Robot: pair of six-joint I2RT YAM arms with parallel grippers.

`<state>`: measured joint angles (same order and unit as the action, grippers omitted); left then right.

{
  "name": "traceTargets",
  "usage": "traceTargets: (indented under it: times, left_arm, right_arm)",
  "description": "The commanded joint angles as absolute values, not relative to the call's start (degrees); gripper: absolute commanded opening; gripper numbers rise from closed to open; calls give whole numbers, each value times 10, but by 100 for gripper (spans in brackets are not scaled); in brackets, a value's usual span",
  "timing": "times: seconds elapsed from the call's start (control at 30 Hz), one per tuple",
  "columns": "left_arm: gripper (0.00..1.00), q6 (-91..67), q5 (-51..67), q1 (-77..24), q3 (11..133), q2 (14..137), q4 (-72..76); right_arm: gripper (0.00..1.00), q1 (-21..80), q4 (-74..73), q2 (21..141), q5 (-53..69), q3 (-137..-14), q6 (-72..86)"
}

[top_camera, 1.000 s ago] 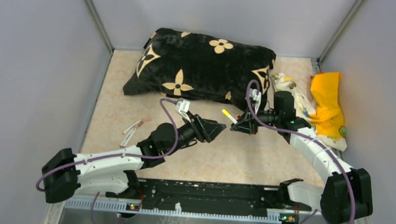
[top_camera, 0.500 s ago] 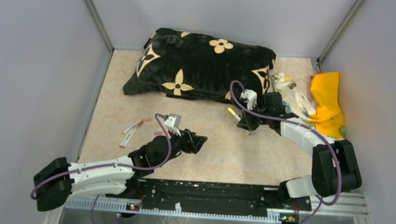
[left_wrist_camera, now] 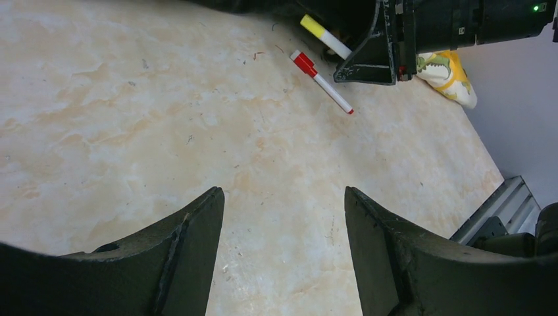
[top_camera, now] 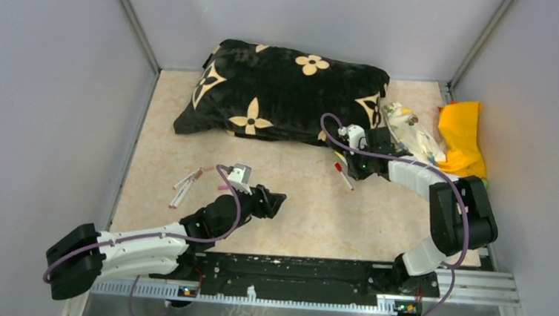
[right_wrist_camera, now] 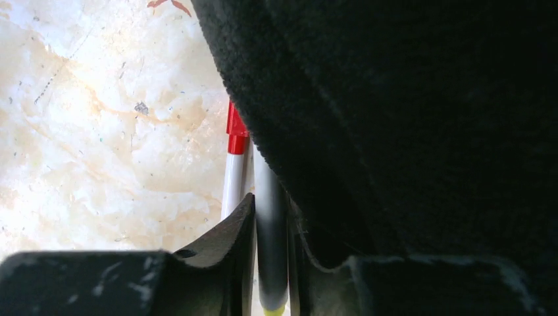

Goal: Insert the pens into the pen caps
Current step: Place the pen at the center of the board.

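Observation:
My right gripper (top_camera: 351, 160) is low at the black cushion's front right corner. It is shut on a white pen (right_wrist_camera: 271, 230) with a yellow end; the left wrist view shows that pen's yellow part (left_wrist_camera: 314, 29) sticking out of the gripper (left_wrist_camera: 370, 49). A white pen with a red cap (top_camera: 343, 176) lies on the table just beside it and also shows in the wrist views (left_wrist_camera: 322, 83) (right_wrist_camera: 234, 158). My left gripper (top_camera: 270, 201) is open and empty (left_wrist_camera: 283, 197), over bare table. Two more white pens (top_camera: 184, 185) and a small pink cap (top_camera: 222, 187) lie at the left.
The black cushion with tan flowers (top_camera: 288, 92) lies across the back and fills the right of the right wrist view (right_wrist_camera: 408, 118). A yellow cloth (top_camera: 462, 141) and a patterned white bundle (top_camera: 412, 131) lie at the back right. Grey walls close in three sides.
My right gripper has moved back and right with the yellow pen, up against the cushion's corner. My left arm has drawn back to the left and lower. The red-capped pen now lies uncovered.

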<state>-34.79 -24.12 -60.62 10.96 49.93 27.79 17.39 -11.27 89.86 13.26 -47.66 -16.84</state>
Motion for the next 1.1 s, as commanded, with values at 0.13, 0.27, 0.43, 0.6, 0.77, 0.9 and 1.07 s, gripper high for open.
traceTargets:
  times: [0.13,0.27,0.43,0.6,0.77,0.9,1.07]
  left_arm:
    - [73,-319,-259,-601,128,484,225]
    - [73,-307,-260,-598,153,494,180]
    - [74,-302,-211,-558,190,522,122]
    - [73,-309,-104,-444,205,531,110]
    - [72,-293,-97,-362,251,532,36]
    - [71,-263,-88,-292,294,551,-31]
    - [70,-174,-42,-208,365,579,-84]
  right_arm:
    - [36,167,-142,879,130,-514,-167]
    - [40,156,-160,852,169,-521,-177]
    - [45,139,-198,805,282,-530,-214]
    - [49,136,-221,746,427,-526,-250]
    - [50,136,-214,711,480,-516,-255]
    - [50,140,-215,703,511,-514,-255]
    - [50,160,-201,686,518,-500,-260]
